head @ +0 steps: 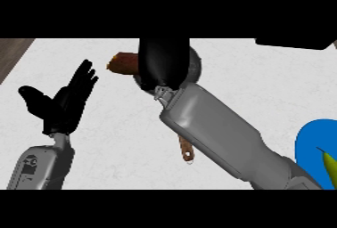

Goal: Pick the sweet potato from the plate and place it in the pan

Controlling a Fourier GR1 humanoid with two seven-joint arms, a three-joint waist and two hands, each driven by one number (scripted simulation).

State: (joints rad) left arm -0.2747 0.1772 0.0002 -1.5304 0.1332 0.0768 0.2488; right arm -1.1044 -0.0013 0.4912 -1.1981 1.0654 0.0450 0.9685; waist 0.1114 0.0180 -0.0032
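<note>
Right hand: fingers curled round the sweet potato, over the dark pan.
Pan handle: pokes out beneath the right forearm.
Left hand: fingers straight, spread, apart at left.
Blue plate: well right of the fingers, on the counter.

Head view of the white counter, with the pan as landmark. The pan lies at the upper middle, largely covered by the right hand; only its dark rim shows at the hand's right side, and its brown handle emerges below the grey right forearm. The right hand is curled round the sweet potato, whose brown end projects just left of the pan. Well left of the pan, the left hand rests open, fingers up. Lower right of the pan, at the edge, lies a blue plate bearing a yellow-green object.
</note>
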